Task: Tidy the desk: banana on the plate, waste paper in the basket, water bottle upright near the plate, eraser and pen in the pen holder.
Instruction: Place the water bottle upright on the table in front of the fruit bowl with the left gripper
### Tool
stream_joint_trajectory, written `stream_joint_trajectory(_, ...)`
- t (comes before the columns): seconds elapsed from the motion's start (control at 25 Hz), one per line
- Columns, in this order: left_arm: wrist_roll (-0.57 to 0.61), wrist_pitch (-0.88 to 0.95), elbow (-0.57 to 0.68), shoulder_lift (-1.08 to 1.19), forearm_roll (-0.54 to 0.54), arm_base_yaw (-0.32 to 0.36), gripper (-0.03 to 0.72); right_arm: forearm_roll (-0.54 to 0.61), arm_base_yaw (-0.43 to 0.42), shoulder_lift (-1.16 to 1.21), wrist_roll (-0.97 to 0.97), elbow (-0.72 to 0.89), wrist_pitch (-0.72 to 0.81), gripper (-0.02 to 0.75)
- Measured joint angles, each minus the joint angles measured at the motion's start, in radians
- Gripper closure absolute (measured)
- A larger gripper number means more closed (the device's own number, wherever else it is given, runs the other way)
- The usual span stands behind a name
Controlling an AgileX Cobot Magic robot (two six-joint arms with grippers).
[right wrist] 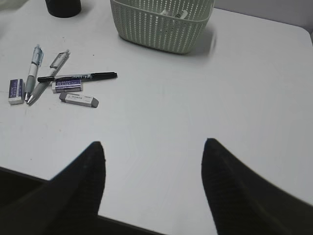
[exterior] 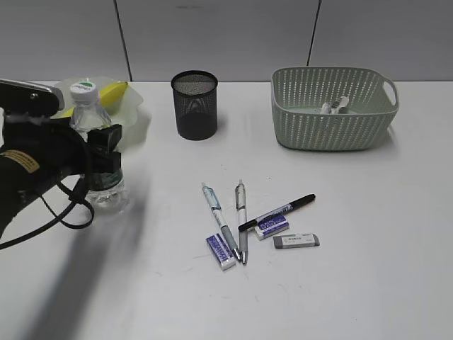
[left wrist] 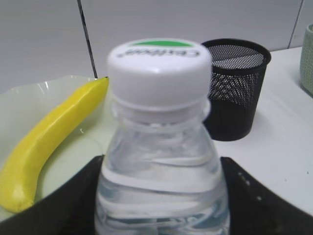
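The water bottle (exterior: 90, 113) stands upright on the desk (exterior: 368, 283), just in front of the plate (exterior: 136, 112). My left gripper (exterior: 105, 152) is shut on its body, with a finger on each side in the left wrist view (left wrist: 159, 208). The banana (exterior: 113, 92) lies on the plate (left wrist: 29, 98). The waste paper (exterior: 334, 105) lies in the basket (exterior: 333, 134). Three pens (exterior: 241, 212) and three erasers (exterior: 296, 241) lie loose mid-desk. The pen holder (exterior: 194, 106) stands at the back. My right gripper (right wrist: 151, 152) is open and empty over bare desk.
The basket (right wrist: 161, 27) is at the back right. The pens (right wrist: 78, 76) and erasers (right wrist: 78, 100) lie left of my right gripper. The left arm and its cables (exterior: 42, 184) cover the desk's left side. A grey wall runs behind.
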Motion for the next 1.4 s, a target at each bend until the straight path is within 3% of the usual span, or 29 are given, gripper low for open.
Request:
stream_joint_trajectory(0.44,-0.003,-0.020,0.000,0.052,0.002,0.000,0.191,0.000,0.000,0.000,0.000,0.000,0.000,0.244)
stream_joint_trajectory(0.84,-0.003,-0.090,0.000,0.053,0.009,0.000,0.125,0.000,0.000,0.000,0.000,0.000,0.000,0.244)
stream_joint_trajectory(1.12,-0.003,-0.182,-0.002,0.051,0.075,0.000,0.087,0.000,0.000,0.000,0.000,0.000,0.000,0.244)
stream_joint_trajectory(1.4,-0.001,-0.186,-0.002,-0.086,0.067,0.000,0.086,0.000,0.000,0.000,0.000,0.000,0.000,0.244)
